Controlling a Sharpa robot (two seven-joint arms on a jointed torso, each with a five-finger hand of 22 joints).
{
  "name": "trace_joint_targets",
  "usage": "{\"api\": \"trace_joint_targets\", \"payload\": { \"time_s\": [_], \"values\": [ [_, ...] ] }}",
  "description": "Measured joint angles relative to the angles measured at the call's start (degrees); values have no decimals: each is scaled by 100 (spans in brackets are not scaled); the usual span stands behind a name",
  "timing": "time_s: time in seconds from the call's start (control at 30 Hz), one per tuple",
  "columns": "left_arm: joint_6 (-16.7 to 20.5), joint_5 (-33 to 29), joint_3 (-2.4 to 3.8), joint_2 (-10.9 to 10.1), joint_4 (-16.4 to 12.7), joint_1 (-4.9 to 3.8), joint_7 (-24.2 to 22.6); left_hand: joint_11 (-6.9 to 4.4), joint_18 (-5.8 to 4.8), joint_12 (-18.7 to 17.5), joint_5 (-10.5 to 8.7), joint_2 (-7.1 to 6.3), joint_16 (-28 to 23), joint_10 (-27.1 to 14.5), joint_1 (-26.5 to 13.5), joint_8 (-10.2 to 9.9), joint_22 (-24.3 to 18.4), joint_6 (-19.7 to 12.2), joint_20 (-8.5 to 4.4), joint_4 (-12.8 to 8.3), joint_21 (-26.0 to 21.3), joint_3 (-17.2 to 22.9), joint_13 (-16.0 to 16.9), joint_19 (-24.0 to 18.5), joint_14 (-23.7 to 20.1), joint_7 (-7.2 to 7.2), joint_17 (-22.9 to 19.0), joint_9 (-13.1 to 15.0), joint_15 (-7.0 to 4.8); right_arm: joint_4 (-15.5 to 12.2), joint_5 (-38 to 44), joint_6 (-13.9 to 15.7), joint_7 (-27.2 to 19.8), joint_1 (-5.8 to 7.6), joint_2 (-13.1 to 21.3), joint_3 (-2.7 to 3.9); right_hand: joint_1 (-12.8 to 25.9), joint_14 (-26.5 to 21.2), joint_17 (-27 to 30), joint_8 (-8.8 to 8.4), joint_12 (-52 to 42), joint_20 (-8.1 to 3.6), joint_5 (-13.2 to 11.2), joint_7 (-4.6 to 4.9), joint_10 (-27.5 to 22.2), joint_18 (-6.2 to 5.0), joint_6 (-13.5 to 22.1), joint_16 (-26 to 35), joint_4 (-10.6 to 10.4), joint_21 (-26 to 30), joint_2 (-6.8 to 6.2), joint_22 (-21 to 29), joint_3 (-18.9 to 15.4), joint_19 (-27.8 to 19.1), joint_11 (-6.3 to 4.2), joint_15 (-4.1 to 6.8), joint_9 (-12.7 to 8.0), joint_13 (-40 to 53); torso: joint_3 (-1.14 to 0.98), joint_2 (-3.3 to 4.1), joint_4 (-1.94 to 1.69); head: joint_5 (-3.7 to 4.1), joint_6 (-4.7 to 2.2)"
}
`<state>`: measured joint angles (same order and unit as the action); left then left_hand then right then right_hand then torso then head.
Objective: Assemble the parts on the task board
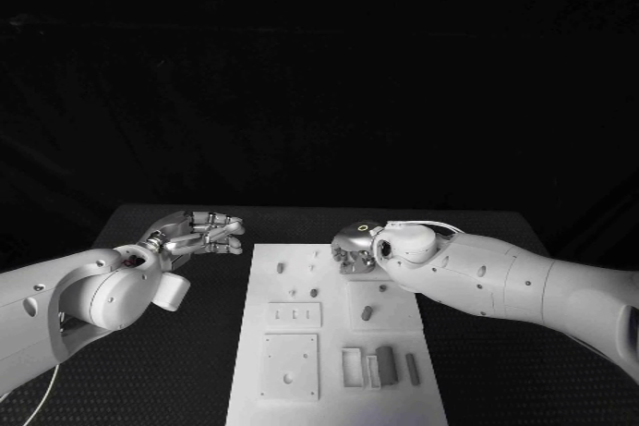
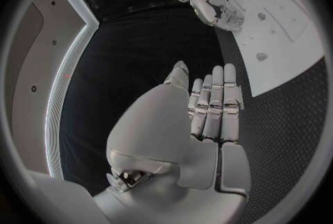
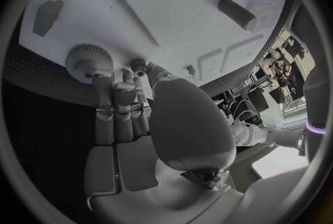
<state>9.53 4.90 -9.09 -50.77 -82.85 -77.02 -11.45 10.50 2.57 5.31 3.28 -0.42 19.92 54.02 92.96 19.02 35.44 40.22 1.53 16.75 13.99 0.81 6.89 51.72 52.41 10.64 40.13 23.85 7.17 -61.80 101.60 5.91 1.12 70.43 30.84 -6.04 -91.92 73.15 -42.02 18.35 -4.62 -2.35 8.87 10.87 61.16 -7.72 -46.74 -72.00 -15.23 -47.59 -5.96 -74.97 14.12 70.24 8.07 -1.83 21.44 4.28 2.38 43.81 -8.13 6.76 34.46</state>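
While my head camera looks down on the white task board (image 1: 333,352) lying lengthwise on the black table (image 1: 174,371), my left hand (image 1: 199,234) hovers off the board's far left corner, fingers straight and close together, holding nothing, as its wrist view (image 2: 211,104) confirms. My right hand (image 1: 355,248) sits at the board's far right end; whether it grips anything I cannot tell. Its wrist view shows what the head view hides: my fingertips (image 3: 114,90) beside a knurled gear (image 3: 89,59). I count two grey bars (image 1: 386,364) and several pegs (image 1: 367,312).
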Motion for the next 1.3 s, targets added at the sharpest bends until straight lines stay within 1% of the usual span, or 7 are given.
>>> {"api": "trace_joint_targets", "payload": {
  "time_s": [0.23, 0.37, 0.6, 0.8, 1.0, 1.13, 1.3],
  "values": [
    [0, 0, 0, 1, 11, 0, 13, 0, -2, 0, 0, 1, 0, 0, 1, 0, 0, 0, 0, 0, 0, 0, -5, 0, 0, 0, 6, -5, 0, -97, 216, 88, 61, -9, 44, 4, 20, -11, 43, 33, -42, 1, 0, -33, 212, 0, -93, -23, 126, 0, -24, 0, 27, 1, -75, 71, 0, 6, 1, 31, -1, 8, 0],
    [0, 0, 0, -1, 14, 0, 20, 0, -4, 0, 0, 1, 0, 0, 1, 0, 0, 0, 0, 0, 0, 0, -5, 0, 0, 0, 5, -5, 0, -166, 344, 136, 99, -21, 81, 6, 22, -21, 62, 62, -42, 1, 0, -61, 275, 1, -123, -23, 188, 0, -98, 0, 13, 2, -112, 84, 0, 28, 1, 43, -1, 9, -3],
    [-1, 1, 0, -1, 17, -1, 30, 0, -6, -2, 0, 1, -3, 0, 1, 0, 1, 0, 0, 0, 0, 0, -5, 0, 0, 0, 10, -5, 0, -248, 484, 205, 129, -32, 135, 10, 75, -28, 83, 62, -39, 10, 0, -42, 295, 0, -143, -44, 228, 0, -151, 0, 21, 10, -92, 93, -5, 40, -3, 64, -1, 5, -4],
    [-1, 1, 0, -7, 28, -1, 38, 0, -11, -24, 0, -15, -22, 0, -15, 0, 1, 0, 0, 0, 0, 0, -10, 0, 0, 0, 17, -10, 0, -273, 541, 263, 143, -33, 164, 13, 134, -22, 109, 62, -27, 11, 0, -42, 295, 1, -143, -44, 244, 0, -247, 0, 37, 10, -91, 99, -23, 51, -4, 83, -3, 10, -28],
    [-1, 1, 0, -17, 28, -1, 47, 0, -36, -24, 0, -22, -22, 0, -22, 0, 1, 0, 0, 0, -21, 0, -9, 0, 0, 0, 16, -10, 0, -275, 577, 308, 154, -30, 187, 15, 157, -22, 131, 39, 7, 11, 0, -42, 296, 1, -143, -44, 292, 23, -280, 0, 85, 10, -91, 99, -40, 36, -4, 97, -2, 9, -47],
    [-1, 1, 0, -21, 26, -1, 53, 0, -37, -24, 0, -22, -22, 0, -22, 0, 1, 0, 0, 0, -21, 0, -14, 0, 0, 0, 16, -10, 0, -277, 596, 317, 159, -27, 194, 20, 124, -19, 153, 39, 39, 12, 0, -42, 296, 1, -143, -44, 378, 23, -313, 0, 139, 10, -91, 101, -47, 35, -4, 108, -2, 9, -55],
    [-1, 2, 0, -22, 26, -1, 60, 0, -38, -24, 0, -22, -22, 0, -22, 0, 1, 0, 0, -1, -21, 0, -14, 0, 0, 0, 22, -15, 0, -295, 626, 317, 153, -26, 208, 24, 112, -17, 193, 39, 40, 34, 0, -43, 296, 1, -143, -44, 650, 48, -325, 0, 237, -11, -91, 103, -56, 34, -4, 114, -4, 26, -60]
  ]
}}
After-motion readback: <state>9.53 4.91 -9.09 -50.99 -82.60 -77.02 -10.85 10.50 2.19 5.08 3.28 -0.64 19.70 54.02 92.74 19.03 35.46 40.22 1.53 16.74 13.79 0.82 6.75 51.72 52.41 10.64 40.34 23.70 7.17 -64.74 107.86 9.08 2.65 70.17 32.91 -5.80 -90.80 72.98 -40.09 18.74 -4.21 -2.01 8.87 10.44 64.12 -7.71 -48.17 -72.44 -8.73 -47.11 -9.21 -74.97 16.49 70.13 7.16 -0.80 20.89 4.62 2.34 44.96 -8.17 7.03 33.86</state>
